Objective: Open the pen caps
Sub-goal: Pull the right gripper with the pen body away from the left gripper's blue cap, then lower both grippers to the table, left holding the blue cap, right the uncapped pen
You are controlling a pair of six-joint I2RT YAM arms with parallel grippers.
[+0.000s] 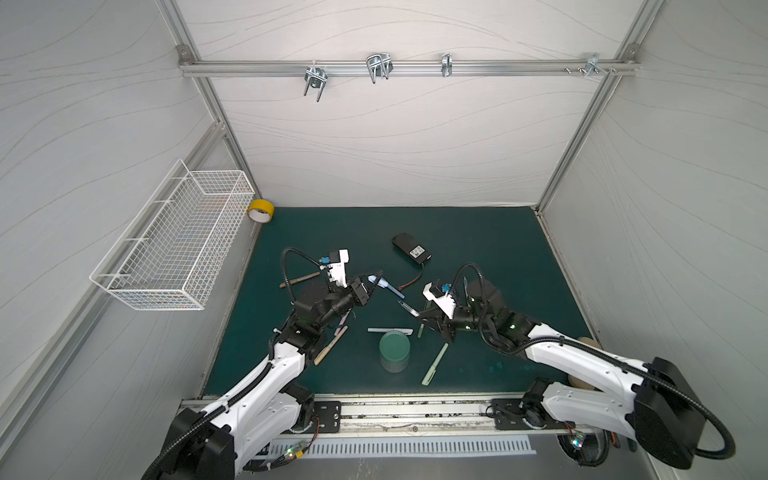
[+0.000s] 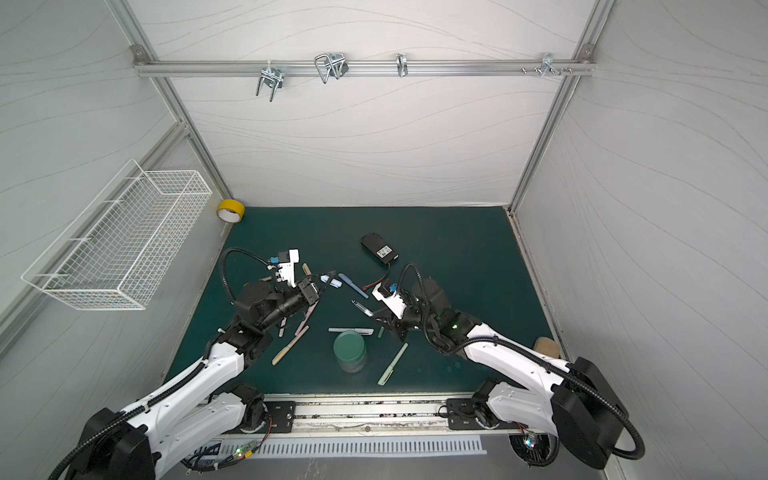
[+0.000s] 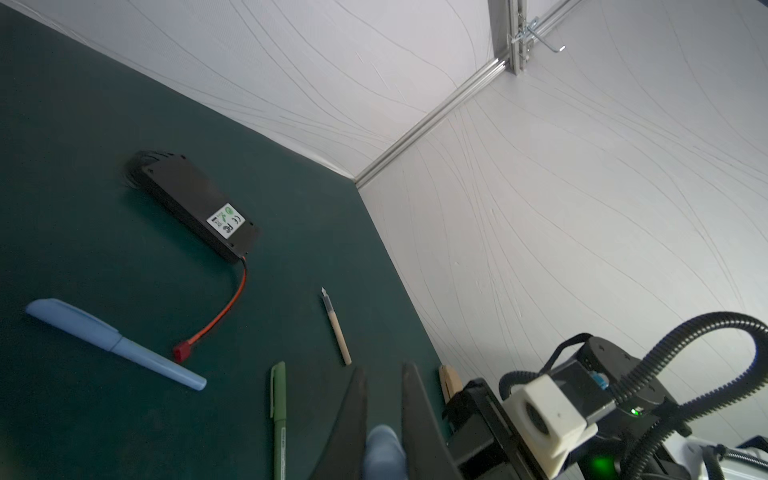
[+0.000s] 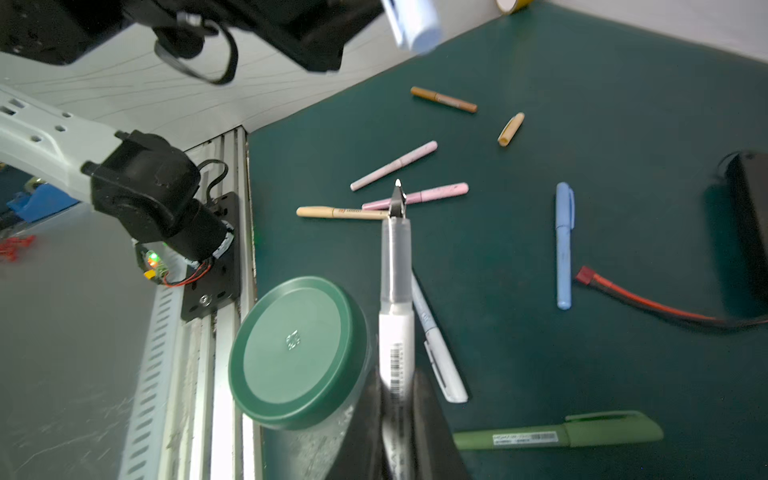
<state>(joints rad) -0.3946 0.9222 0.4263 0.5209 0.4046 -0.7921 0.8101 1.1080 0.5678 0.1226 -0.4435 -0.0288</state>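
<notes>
The pale blue cap (image 3: pixel 384 451) clamped in the left gripper (image 3: pixel 384 366) runs off the left wrist view's edge, so its length cannot be told. The white pen (image 4: pixel 397 328) blurs where the right gripper (image 4: pixel 397 376) clamps it, and the battery pack (image 4: pixel 748 199) is cut by the right wrist view's edge.

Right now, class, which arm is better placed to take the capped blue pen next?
Probably left: the left hand, shut on a pale cap, hangs beside the blue pen; the right hand, gripping the white pen, is farther.
</notes>
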